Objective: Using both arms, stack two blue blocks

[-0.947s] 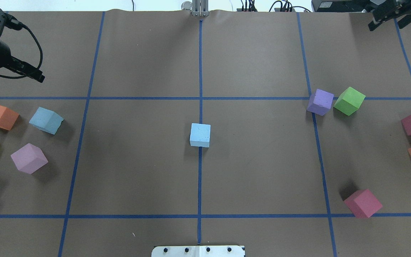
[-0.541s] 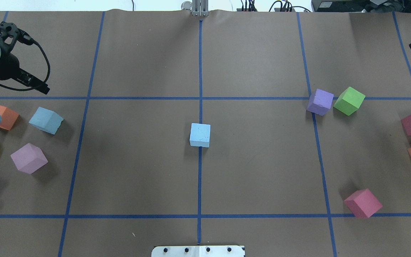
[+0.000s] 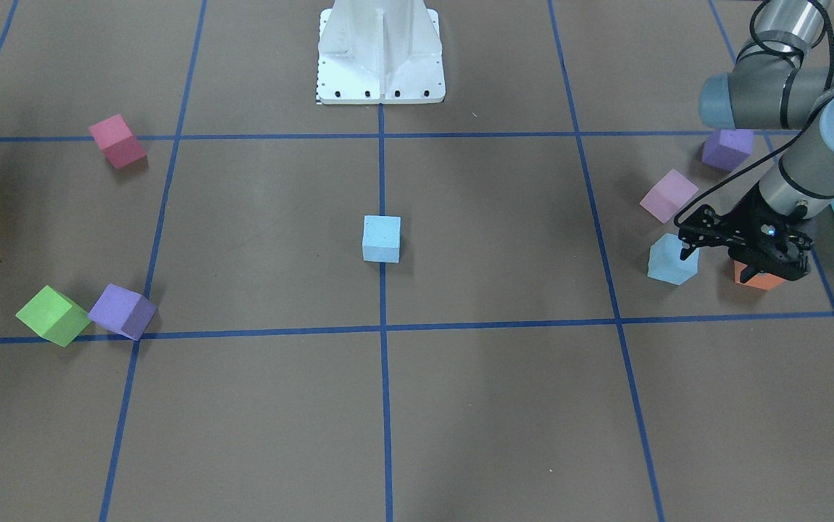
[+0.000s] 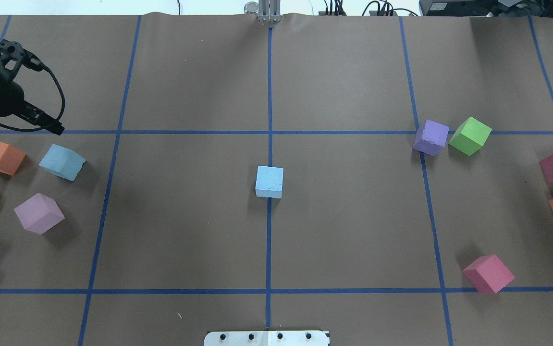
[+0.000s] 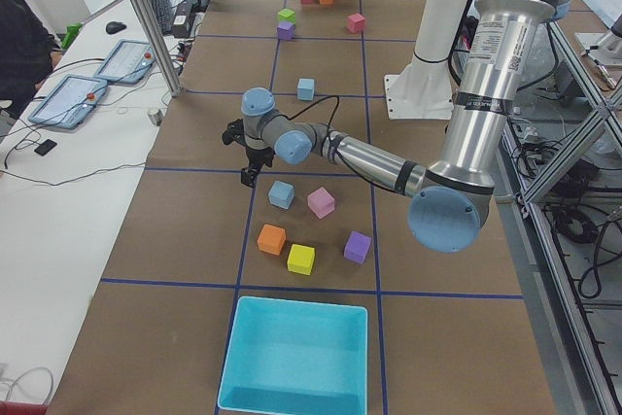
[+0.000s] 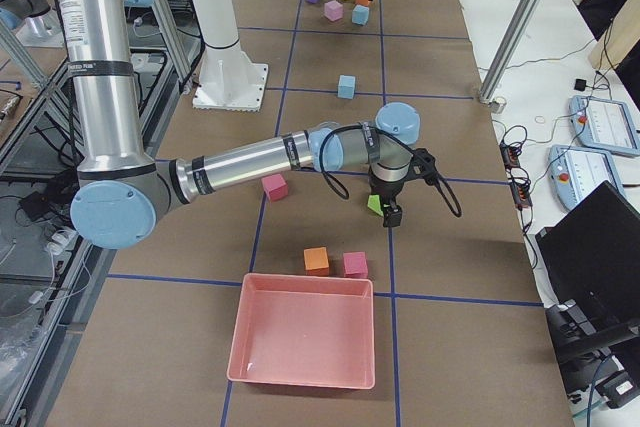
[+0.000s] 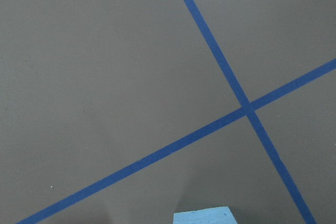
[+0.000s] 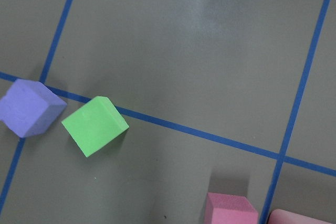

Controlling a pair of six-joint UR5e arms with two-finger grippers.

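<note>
Black against the brown paper, my left end effector (image 4: 54, 127) hangs above the desk (image 4: 185, 230), just beyond the left-side blue block (image 4: 62, 162) on the side away from the robot's base. I cannot tell whether its jaws are apart or together, but it carries nothing. In its wrist view only a sliver of that block's top shows, at the bottom edge.

I judge that the step in hand is the reach for this first block, with no grasp made yet. The block lies turned against the tape grid, with an orange cube (image 4: 3, 156) just beside it and a pale pink cube (image 4: 39, 213) near. The next move calls for drawing back over the block, twisting the wrist to match its faces, and coming down with the jaws spread.

My right end effector (image 6: 392, 213) shows only in the right side view, over the green cube (image 6: 374, 204), and I cannot tell its state. The centre blue block (image 4: 269, 181) sits on the middle tape line, well apart from both, and I take it as the likely base.
</note>
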